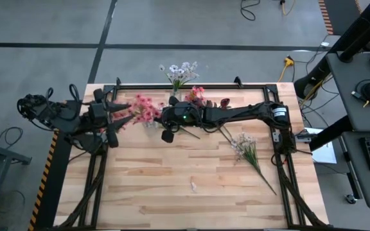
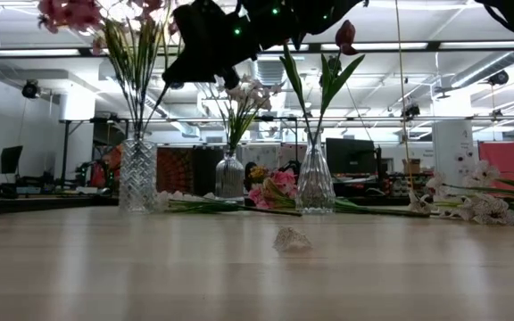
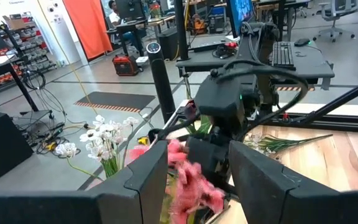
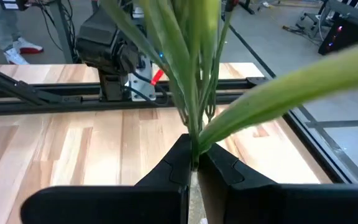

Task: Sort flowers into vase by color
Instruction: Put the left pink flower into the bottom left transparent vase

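Three vases stand in a row near the far edge of the table: the left vase, the middle vase set farther back, and the right vase, each with stems in it. Loose flowers lie on the table toward its right side. Between the left and right vases, more blossoms lie flat on the wood, and a small scrap sits nearer the front.

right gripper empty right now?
No, in the right wrist view the right gripper is shut on green stems that rise from between its fingers.
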